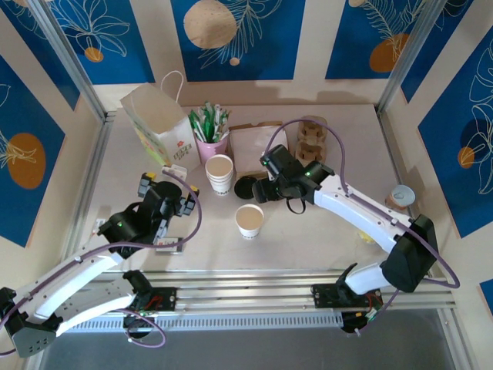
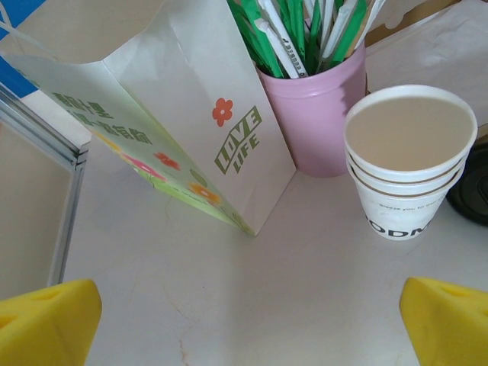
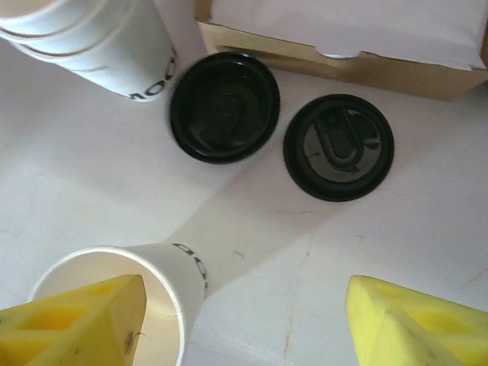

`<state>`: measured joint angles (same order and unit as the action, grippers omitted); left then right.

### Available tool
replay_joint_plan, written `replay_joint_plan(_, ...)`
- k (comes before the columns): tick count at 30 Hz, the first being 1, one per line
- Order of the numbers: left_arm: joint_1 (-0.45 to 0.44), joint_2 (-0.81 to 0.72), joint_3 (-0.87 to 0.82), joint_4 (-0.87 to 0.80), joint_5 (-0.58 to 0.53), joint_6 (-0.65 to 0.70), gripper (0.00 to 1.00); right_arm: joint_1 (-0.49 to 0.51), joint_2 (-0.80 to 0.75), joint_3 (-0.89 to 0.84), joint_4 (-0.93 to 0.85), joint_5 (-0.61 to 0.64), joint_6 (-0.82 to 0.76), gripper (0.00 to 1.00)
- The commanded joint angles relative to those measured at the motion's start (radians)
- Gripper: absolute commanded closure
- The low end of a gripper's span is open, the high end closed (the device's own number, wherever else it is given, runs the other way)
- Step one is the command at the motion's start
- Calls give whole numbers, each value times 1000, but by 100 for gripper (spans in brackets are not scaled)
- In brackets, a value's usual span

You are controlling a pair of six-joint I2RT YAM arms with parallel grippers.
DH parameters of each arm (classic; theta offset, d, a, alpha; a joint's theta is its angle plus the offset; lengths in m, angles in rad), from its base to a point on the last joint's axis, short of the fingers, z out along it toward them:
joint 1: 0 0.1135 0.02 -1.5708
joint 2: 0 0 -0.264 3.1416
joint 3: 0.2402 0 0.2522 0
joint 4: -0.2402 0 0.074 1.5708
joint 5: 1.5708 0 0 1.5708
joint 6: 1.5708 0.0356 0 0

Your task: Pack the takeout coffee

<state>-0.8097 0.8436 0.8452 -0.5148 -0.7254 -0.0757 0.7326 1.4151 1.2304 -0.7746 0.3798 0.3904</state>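
Top external view: the paper cup (image 1: 249,221), a smooth cream-white tapered cylinder, stands upright near the table's centre, its long axis vertical and its open mouth up with no lid on it, at 5 o'clock from the cup stack (image 1: 220,174). Right wrist view: two round, glossy black plastic lids (image 3: 224,107) lie flat at 1 and 2 o'clock from the cup, while the right gripper (image 3: 244,305) spreads its yellow fingers wide, grasping nothing. Left gripper (image 2: 252,305) likewise gapes fully, empty.
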Motion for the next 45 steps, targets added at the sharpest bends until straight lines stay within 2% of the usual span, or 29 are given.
replay_joint_plan(1,15,5,6,8,15,2,0,-21,34,17,-20,-10,-8,30)
replay_joint_plan(5,15,-7,3,8,10,2,0,-37,88,27,-2,10,-10,29)
replay_joint_plan(8,16,-11,2,7,14,1,0,-77,145,31,21,-39,-4,26)
replay_joint_plan(15,15,-11,2,6,18,2,0,-160,285,45,77,-62,10,22)
replay_joint_plan(24,16,-14,2,5,22,4,0,-199,431,104,121,-70,-14,16)
replay_joint_plan(29,15,-11,0,10,27,6,0,-198,483,126,121,-28,-13,14)
replay_joint_plan(45,17,0,0,10,30,7,0,-199,552,137,123,-2,-20,21)
